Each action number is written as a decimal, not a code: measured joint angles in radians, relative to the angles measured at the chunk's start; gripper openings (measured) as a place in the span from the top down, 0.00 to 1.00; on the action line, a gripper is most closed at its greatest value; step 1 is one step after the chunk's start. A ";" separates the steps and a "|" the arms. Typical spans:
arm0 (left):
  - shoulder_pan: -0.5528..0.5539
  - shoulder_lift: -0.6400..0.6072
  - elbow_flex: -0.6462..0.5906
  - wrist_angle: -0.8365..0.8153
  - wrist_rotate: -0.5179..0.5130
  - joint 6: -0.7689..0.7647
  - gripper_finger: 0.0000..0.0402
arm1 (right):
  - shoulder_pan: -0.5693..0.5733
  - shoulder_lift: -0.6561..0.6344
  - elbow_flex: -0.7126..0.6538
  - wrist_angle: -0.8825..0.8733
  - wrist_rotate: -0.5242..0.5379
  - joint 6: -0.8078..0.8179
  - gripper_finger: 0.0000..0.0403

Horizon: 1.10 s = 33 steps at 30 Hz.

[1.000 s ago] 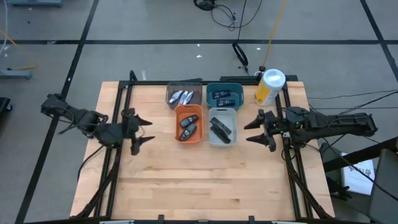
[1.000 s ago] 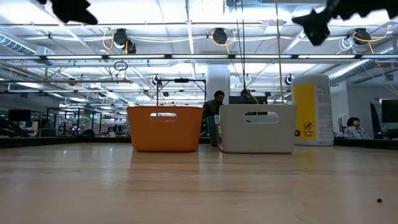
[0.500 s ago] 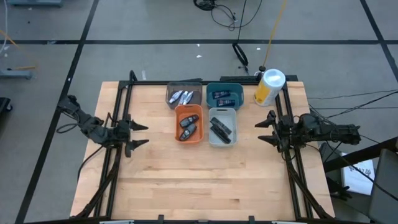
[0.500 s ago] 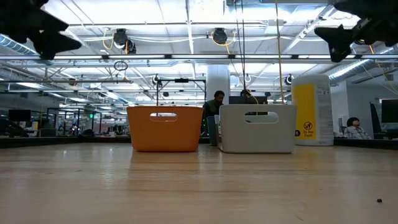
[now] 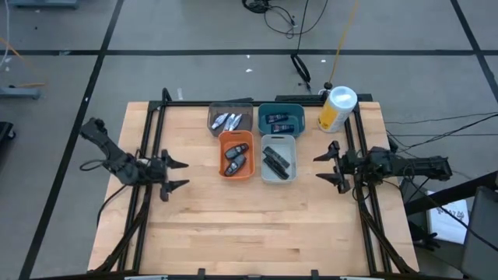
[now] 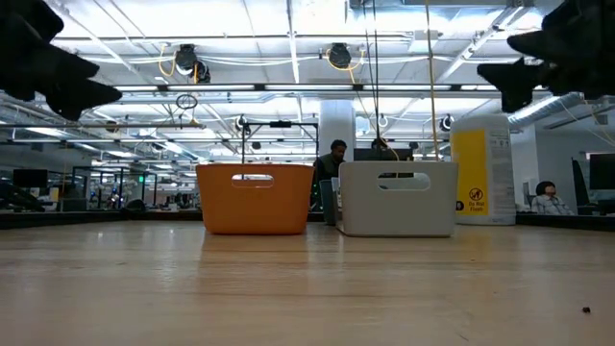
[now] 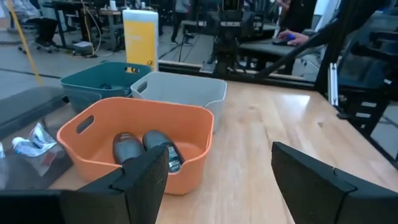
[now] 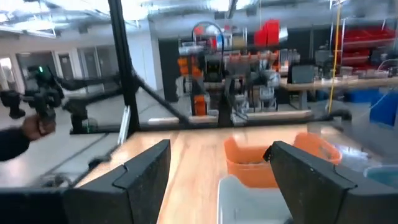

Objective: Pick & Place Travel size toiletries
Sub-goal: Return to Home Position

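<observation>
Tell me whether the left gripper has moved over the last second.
Yes. Against the orange bin, the left gripper has sunk lower and slid slightly toward the table's near edge.

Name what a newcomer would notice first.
Four bins cluster at the table's upper middle in the high view; the orange bin with dark grey ovals stands out. A yellow-and-white canister stands at the upper right corner. The left gripper and right gripper hang open on either side.

Setting: open-plan robotics lab. Exposed ceiling (image 6: pixel 288 106) with strip lights (image 6: pixel 144 38) and hanging yellow cord reels (image 6: pixel 187 62). Rows of workstations (image 6: pixel 106 187) stand beyond the tabletop (image 6: pixel 307 279) (several people there). Line-marked grey floor (image 5: pixel 194 31).
</observation>
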State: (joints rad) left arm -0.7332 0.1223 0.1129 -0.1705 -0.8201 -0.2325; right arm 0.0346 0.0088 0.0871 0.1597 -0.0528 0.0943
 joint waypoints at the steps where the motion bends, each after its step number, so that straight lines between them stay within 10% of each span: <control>1: -0.003 0.000 -0.014 0.017 -0.009 0.002 0.30 | 0.000 0.003 -0.016 0.009 0.000 -0.004 0.35; 33: -0.055 0.003 -0.098 0.250 -0.037 0.150 0.30 | 0.000 0.002 -0.072 -0.090 -0.026 -0.078 0.35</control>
State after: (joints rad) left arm -0.7879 0.1257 0.0151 0.0793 -0.8570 -0.0823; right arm 0.0349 0.0113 0.0151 0.0701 -0.0788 0.0162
